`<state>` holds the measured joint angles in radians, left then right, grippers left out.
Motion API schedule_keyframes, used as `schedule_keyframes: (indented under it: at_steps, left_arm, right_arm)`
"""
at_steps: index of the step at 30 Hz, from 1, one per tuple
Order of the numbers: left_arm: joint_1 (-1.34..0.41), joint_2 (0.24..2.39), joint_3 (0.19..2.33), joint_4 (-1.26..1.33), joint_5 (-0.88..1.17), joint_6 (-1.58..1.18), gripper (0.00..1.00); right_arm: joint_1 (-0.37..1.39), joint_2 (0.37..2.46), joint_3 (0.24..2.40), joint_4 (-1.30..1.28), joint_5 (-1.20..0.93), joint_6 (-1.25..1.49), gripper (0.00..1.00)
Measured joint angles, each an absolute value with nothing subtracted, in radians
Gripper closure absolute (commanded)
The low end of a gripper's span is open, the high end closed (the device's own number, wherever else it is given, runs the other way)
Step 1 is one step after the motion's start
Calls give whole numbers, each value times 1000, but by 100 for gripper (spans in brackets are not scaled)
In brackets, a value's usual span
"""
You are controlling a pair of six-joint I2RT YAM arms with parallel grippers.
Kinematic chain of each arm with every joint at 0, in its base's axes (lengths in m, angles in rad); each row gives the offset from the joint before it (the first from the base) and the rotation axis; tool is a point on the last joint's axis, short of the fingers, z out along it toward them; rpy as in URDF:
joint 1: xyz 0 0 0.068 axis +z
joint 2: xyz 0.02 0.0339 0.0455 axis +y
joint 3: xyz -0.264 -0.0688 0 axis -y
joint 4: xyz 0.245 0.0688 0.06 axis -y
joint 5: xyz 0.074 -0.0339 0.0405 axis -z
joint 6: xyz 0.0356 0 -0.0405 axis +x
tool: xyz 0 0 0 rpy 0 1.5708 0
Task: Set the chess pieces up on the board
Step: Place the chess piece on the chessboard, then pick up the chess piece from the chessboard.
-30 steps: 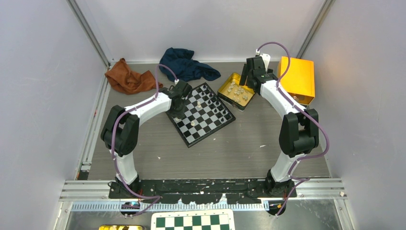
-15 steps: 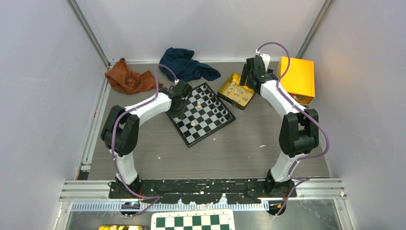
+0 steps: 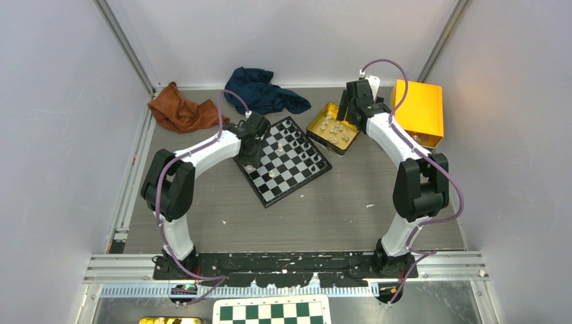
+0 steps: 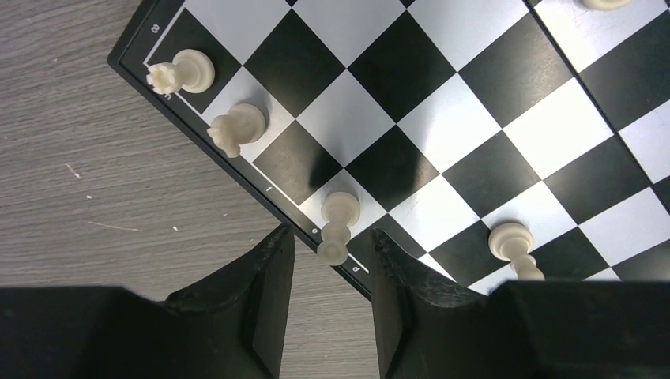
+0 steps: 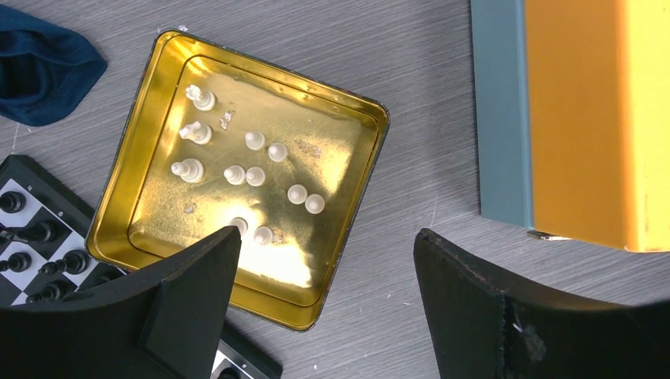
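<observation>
The board lies tilted at mid-table, with black chess pieces along its far right side. In the left wrist view, cream-white pieces stand along the board's near edge: a rook, a knight and a slim piece, with one more further in. My left gripper is open, its fingers either side of the slim piece with a gap on each side. My right gripper hangs wide open above a gold tin that holds several white pieces.
An orange box stands right of the tin. A navy cloth and a brown cloth lie at the back. A green-and-white checkered sheet sits below the arm bases.
The left gripper has shifted only slightly at the board's left corner. The right arm has not moved.
</observation>
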<state>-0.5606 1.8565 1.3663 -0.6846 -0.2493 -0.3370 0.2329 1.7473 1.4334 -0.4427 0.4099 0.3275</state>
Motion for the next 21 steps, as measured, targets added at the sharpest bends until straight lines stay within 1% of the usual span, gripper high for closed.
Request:
schedule_keyframes:
  at_steps: [3, 9, 15, 21]
  left_arm:
    - [-561, 1839, 1366, -685, -258, -337, 59]
    - [-561, 1778, 1375, -685, -268, -337, 46]
    - [-569, 1717, 1392, -670, -218, -329, 38]
    - [-605, 1709, 1393, -640, -128, -286, 36]
  right_arm:
    - [233, 1747, 1438, -443, 410, 327, 14]
    - [233, 1748, 1452, -443, 410, 327, 14]
    - [234, 1748, 1457, -443, 410, 327, 14]
    - [234, 1751, 1463, -442, 410, 327, 14]
